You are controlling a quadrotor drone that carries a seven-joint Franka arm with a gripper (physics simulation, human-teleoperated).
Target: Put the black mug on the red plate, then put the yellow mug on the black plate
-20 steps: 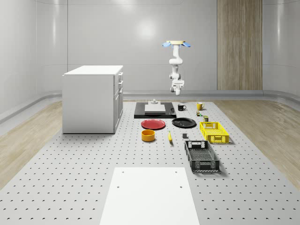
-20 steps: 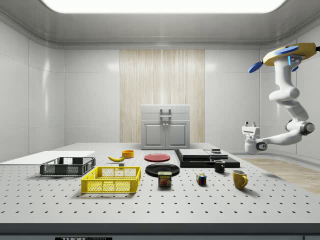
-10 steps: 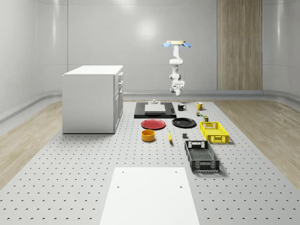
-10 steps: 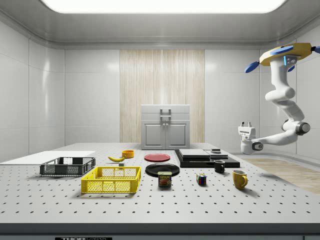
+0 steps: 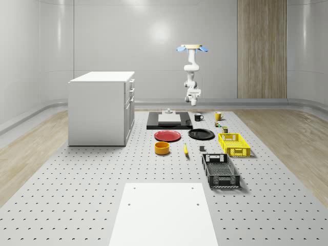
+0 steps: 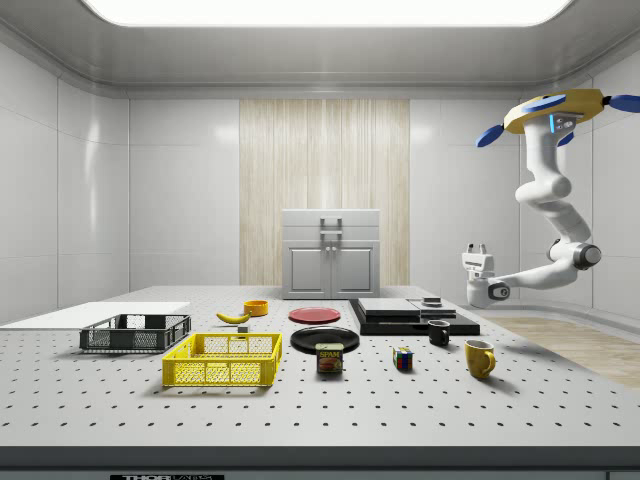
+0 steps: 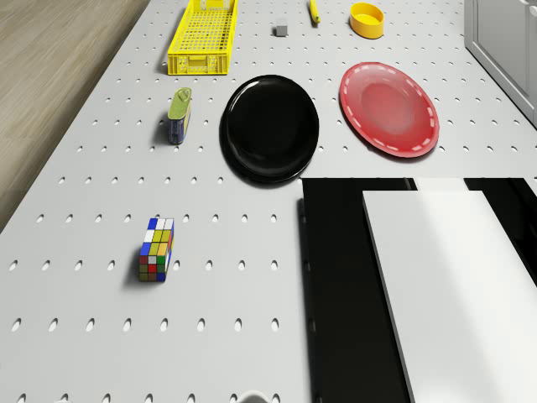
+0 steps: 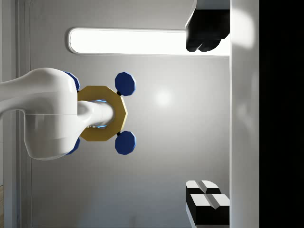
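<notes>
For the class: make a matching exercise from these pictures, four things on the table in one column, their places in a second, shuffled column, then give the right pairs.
Things:
1. black mug
2. yellow mug
3. red plate
4. Rubik's cube

Places:
A. beside the black plate, empty
B. on the table between the spam can and the yellow mug in the side view
C. next to the black slab
D. nearest the table's right edge in the side view

Pairs: 1-C, 2-D, 3-A, 4-B

The drone (image 6: pixel 555 108) hovers, arm bent, upturned gripper (image 6: pixel 476 249) fingers (image 8: pixel 207 199) spread.
</notes>
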